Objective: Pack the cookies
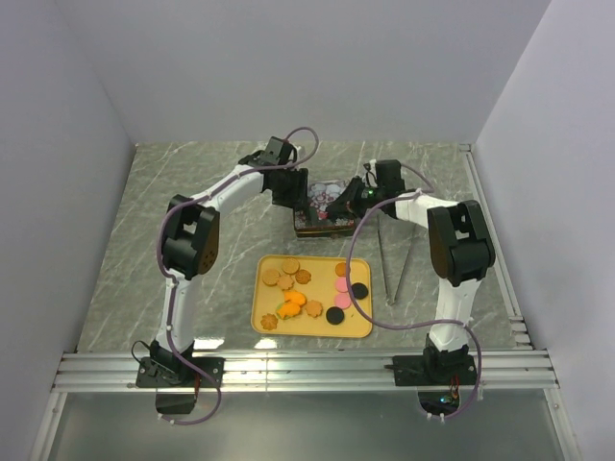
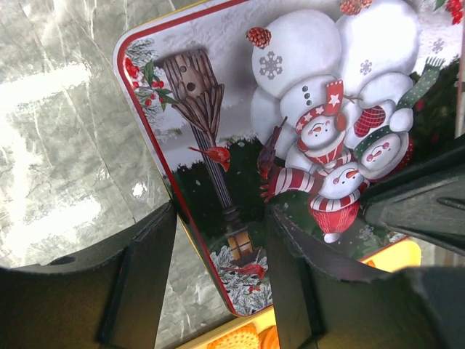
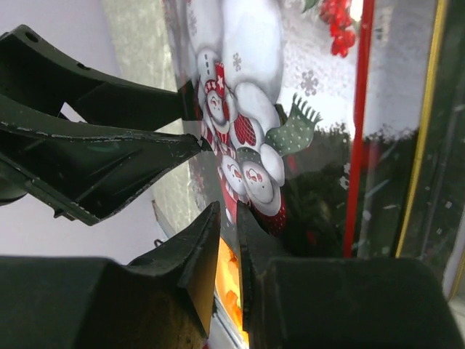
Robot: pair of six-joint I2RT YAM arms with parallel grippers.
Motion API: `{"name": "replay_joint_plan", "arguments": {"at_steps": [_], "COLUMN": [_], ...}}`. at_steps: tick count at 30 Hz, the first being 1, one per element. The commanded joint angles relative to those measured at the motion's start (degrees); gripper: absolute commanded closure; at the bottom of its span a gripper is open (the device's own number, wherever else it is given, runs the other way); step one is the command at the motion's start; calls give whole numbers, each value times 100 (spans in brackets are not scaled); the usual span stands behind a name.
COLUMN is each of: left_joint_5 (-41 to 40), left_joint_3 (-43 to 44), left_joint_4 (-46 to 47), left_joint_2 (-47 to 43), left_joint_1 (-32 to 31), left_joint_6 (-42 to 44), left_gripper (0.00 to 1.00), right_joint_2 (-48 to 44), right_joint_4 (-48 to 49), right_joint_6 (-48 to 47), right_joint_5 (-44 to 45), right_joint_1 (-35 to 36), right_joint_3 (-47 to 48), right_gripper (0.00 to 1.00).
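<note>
The cookies (image 1: 298, 288), brown, orange, pink and black, lie on a yellow tray (image 1: 264, 327). Behind it sits a tin with a snowman lid (image 1: 322, 219). My left gripper (image 1: 291, 197) is open, and its fingers straddle the near corner of the lid (image 2: 290, 87) in the left wrist view (image 2: 218, 269). My right gripper (image 1: 344, 202) meets the lid's other side. In the right wrist view its fingers stand almost together (image 3: 227, 218) over the lid's snowman picture. Orange cookies (image 2: 232, 338) show below the lid.
Metal tongs (image 1: 394, 259) lie on the marble table to the right of the tray. White walls close in the table on three sides. The arms' bases stand on a rail at the near edge.
</note>
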Motion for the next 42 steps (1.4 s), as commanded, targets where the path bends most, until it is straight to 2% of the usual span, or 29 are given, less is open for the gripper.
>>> {"name": "replay_joint_plan", "arguments": {"at_steps": [1,5,12,25,32,42], "left_joint_5": [-157,-236,-306,-376,-420,-578], "left_joint_3": [37,54,195,327,467,318], "left_joint_4": [-184,-201,-254,-245,-245,-210], "left_joint_2": [30,-5,-23,-190,-295,-760], "left_joint_1": [-191,-200,-191,-209,-182,274], "left_joint_6": [205,197,170,-137,-208,-419], "left_gripper": [44,43,43,41,40,37], "right_joint_2": [-15,-112,-279,-560,-613,-771], "right_joint_4": [269,419,200,-231,-284,-495], "right_joint_6": [-36,26,-45,-194,-194,-229], "right_joint_5": [229,273,449,396,291,203], "right_joint_1": [-33,-86,-174,-192,-192,-192], "right_joint_3": [-380,-688,-601,-47,155,410], "right_gripper": [78,78,79,65,62,60]}}
